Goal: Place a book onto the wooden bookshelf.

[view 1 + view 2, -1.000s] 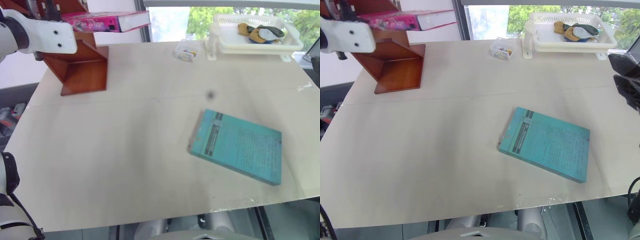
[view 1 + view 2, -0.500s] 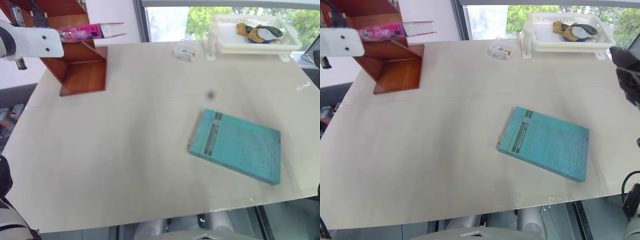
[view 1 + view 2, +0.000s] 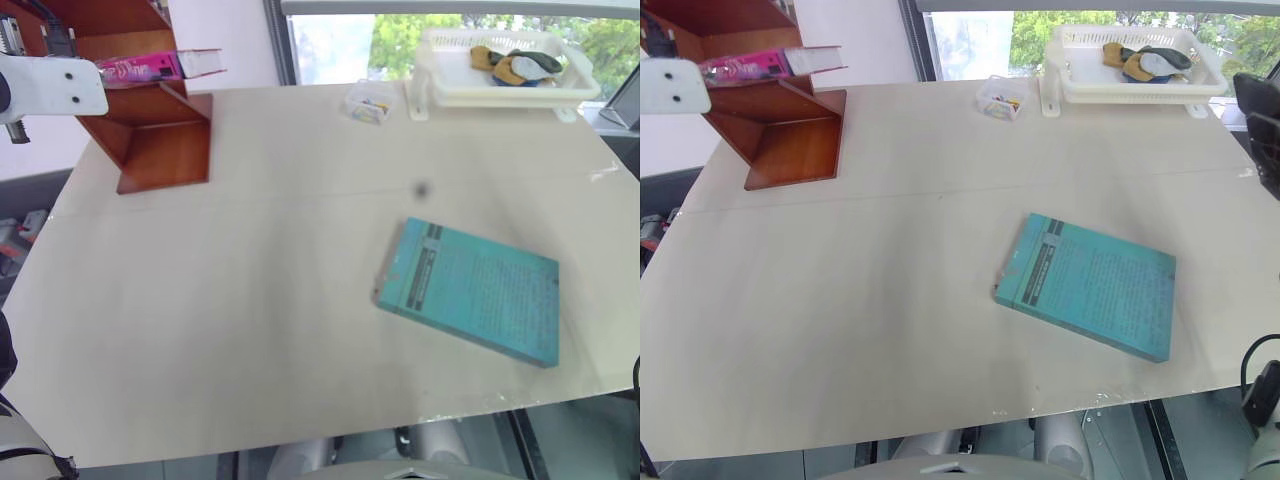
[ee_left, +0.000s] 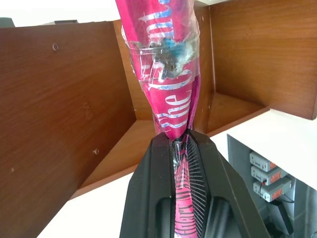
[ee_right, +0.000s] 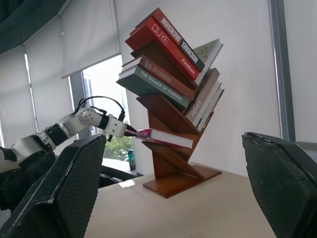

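the left gripper (image 4: pixel 184 148) is clamped tight on the spine end of the book (image 4: pixel 166 74), its two black fingers (image 4: pixel 153 178) pinching the pink cover from either side; seen from the right wrist, the book (image 5: pixel 166 136) lies nearly flat on a slanted lower board of the wooden bookshelf (image 5: pixel 171 168), held at its outer end, with the white page edges facing the camera; from the head, the pink cover and pale pages poke out of the shelf (image 3: pixel 160 140) at the table's far left corner; higher boards of the shelf carry other leaning books (image 5: pixel 163 49), red, grey-green and brown; the right gripper (image 5: pixel 163 198) is spread wide, its two dark fingers (image 5: pixel 64 188) far apart and holding nothing, raised well away from the shelf.

beyond the hands, a teal book (image 3: pixel 470 290) lies flat on the pale table (image 3: pixel 250 300), right of the middle and well apart from the shelf; a white basket (image 3: pixel 500 85) with yellow and dark items in it stands at the far edge by the window; a small clear box (image 3: pixel 371 102) sits just beside the basket, towards the shelf.
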Available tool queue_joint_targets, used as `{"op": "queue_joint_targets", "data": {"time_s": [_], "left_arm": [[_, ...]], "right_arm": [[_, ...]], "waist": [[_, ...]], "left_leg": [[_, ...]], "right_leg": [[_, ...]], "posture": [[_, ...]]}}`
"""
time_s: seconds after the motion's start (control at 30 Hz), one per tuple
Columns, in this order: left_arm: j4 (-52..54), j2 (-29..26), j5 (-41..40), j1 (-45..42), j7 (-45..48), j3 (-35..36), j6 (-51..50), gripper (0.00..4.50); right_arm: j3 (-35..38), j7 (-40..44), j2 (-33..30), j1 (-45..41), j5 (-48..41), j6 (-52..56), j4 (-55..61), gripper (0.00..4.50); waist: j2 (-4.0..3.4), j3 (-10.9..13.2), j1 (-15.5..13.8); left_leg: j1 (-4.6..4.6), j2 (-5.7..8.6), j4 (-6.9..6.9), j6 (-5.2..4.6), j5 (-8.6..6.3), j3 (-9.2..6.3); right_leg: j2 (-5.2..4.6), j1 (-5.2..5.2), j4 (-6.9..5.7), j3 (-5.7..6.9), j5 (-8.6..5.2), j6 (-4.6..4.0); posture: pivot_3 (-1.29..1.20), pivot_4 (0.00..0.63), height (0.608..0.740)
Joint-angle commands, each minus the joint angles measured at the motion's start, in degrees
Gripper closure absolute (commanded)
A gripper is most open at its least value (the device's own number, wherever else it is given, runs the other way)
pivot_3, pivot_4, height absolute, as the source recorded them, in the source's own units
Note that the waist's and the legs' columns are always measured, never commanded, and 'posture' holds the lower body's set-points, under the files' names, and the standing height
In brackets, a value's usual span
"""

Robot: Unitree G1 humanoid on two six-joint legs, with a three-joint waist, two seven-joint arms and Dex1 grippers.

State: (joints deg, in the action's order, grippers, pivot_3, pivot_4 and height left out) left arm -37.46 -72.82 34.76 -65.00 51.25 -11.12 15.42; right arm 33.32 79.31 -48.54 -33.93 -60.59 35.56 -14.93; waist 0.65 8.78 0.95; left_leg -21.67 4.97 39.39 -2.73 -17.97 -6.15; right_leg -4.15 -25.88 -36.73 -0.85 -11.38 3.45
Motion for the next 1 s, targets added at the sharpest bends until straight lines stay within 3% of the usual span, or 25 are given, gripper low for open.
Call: {"op": "queue_joint_targets", "data": {"time_s": [0.03,0.73,0.8,0.83,1.0], "left_arm": [[0.2,-1.9,0.5,-1.9,0.4,0.7,-0.3,4.49],[-4.9,-0.4,5.6,-8.5,-1.7,-2.1,-1.4,4.49],[-5.2,-0.4,5.6,-8.4,-1.0,-2.3,-1.6,3.51],[-5.3,-0.3,5.7,-8.4,-1.1,-2.4,-1.8,3.26],[-6.4,-0.6,7.1,-8.6,-0.9,-2.9,-3.4,0.66]], "right_arm": [[1.7,-0.4,-0.7,-0.8,-1.2,-0.1,2.3,0.00],[1.7,-1.6,0.4,-0.2,-1.3,-0.4,4.2,0.00],[1.9,-1.8,0.5,0.1,-1.5,-0.3,4.5,0.00],[2.0,-1.9,0.5,0.2,-1.5,-0.3,4.6,0.00],[2.2,-2.2,0.7,0.5,-1.5,-0.4,4.9,0.00]], "waist": [[0.00,0.0,0.0],[0.01,0.0,0.1],[0.01,0.0,0.1],[0.01,0.0,0.1],[0.01,0.0,0.1]], "left_leg": [[0.00,0.00,0.00,0.00,0.00,0.00],[-0.02,0.01,0.04,0.00,0.00,-0.01],[-0.02,0.01,0.05,0.00,0.00,-0.01],[-0.02,0.01,0.04,0.00,0.00,-0.01],[-0.02,0.02,0.06,0.00,0.00,0.00]], "right_leg": [[0.00,0.00,0.00,0.00,0.00,0.00],[0.00,-0.01,-0.02,0.02,0.00,0.00],[0.00,-0.02,-0.03,0.02,0.00,0.00],[0.00,-0.02,-0.03,0.02,0.00,0.00],[0.01,-0.02,-0.04,0.02,0.00,0.00]], "posture": [[0.00,0.150,0.740],[0.00,0.150,0.740],[0.00,0.150,0.740],[0.00,0.150,0.740],[0.00,0.150,0.740]]}}
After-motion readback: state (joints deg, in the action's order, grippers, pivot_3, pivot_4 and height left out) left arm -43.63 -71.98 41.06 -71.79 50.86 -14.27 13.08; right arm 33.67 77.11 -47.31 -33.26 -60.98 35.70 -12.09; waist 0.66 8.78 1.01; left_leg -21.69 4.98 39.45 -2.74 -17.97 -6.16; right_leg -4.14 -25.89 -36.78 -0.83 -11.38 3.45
